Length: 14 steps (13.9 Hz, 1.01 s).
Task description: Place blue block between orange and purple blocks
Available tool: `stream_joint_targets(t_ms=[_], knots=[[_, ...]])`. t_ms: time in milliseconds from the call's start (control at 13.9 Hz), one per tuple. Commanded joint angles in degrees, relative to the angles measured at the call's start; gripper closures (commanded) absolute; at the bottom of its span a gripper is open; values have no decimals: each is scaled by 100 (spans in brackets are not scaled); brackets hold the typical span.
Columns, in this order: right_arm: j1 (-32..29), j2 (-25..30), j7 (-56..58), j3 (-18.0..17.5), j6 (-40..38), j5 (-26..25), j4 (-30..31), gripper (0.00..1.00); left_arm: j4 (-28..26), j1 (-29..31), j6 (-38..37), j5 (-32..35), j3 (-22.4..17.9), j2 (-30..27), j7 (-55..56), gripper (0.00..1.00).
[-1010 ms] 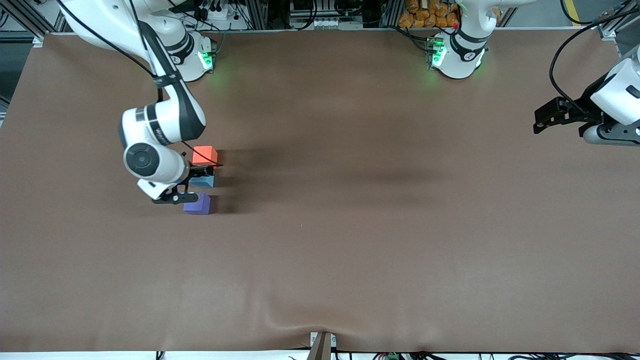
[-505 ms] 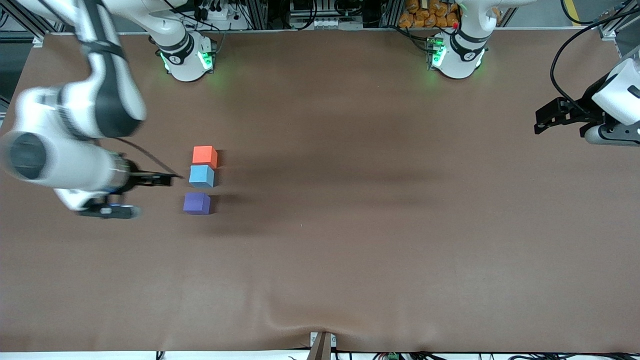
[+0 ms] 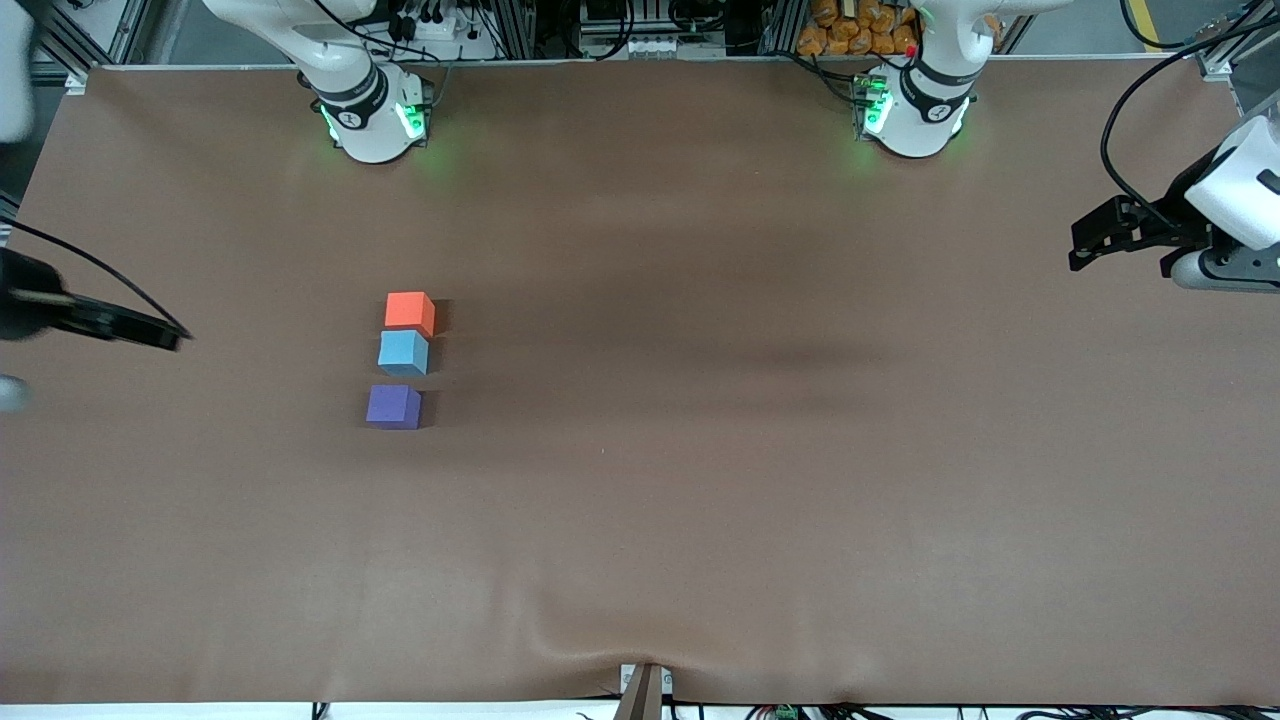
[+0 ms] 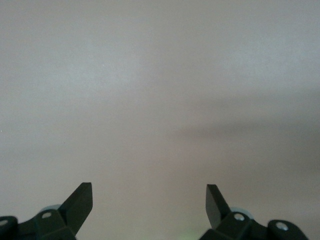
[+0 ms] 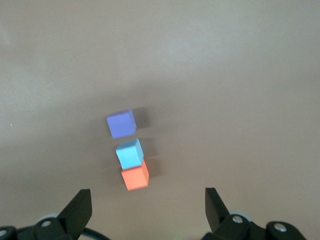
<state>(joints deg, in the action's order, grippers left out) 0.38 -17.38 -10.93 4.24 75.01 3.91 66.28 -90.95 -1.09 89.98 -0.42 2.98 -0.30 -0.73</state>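
Right gripper (image 5: 145,210): over the table's edge at the right arm's end, partly out of the front view (image 3: 100,320); jaws wide apart and empty, as its wrist view shows.
Orange block (image 3: 409,311): on the tabletop toward the right arm's end, about midway between the base edge and the front-camera edge; farthest of the three cubes from the front camera.
Blue block (image 3: 403,353): directly between the other two, touching or all but touching the orange block, with a small gap to the purple one.
Purple block (image 3: 393,407): nearest of the three to the front camera, in line with the others.
Table (image 3: 760,480): brown cover, with a slight ripple at the middle of the front-camera edge.
Left gripper (image 3: 1085,240): waits over the edge at the left arm's end, well apart from the cubes; jaws apart, nothing between them (image 4: 147,200).
Step in hand: by the look of it the placing is done and the right arm is clear of the row.
Next move: little is called for; at most a nudge to even the spacing, taking care not to push the orange block.
Right wrist view only: all three cubes in a row (image 5: 130,152) between spread fingers.
Left wrist view only: bare table surface, no cubes.
Front view only: both arms' positions and the row's place on the table.
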Motion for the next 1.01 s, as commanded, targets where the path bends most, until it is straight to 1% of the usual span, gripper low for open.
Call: stream_joint_targets(t_ms=[0,144,216,288,361,505,577,649,793,938], knots=[[-214,207,38,-82,-609,-13,-379,0,113,56,63,42,36,56,-51,0],[-257,611,518,-82,-637,-92,-274,0,113,56,64,42,36,56,-51,0],[-328,735,730,-99,-593,-23,-30,0,113,56,64,42,36,56,-51,0],[-241,979,732,-125,-428,-92,286,0,113,56,64,42,36,56,-51,0],[-75,1243,732,-134,-165,-162,802,0,113,56,64,42,36,56,-51,0],[-29,1945,732,-117,520,-250,1874,0,104,56,64,42,36,48,-51,0],[-38,2166,732,-117,732,-251,2210,0,104,82,64,42,36,56,-51,0],[5,2160,741,-134,717,-268,2196,0,104,91,64,33,36,56,-51,0],[15,2142,793,-213,699,-495,2144,0,104,91,64,42,36,56,-51,0],[32,2125,820,-231,673,-593,2021,0,104,109,64,42,36,56,-51,0]])
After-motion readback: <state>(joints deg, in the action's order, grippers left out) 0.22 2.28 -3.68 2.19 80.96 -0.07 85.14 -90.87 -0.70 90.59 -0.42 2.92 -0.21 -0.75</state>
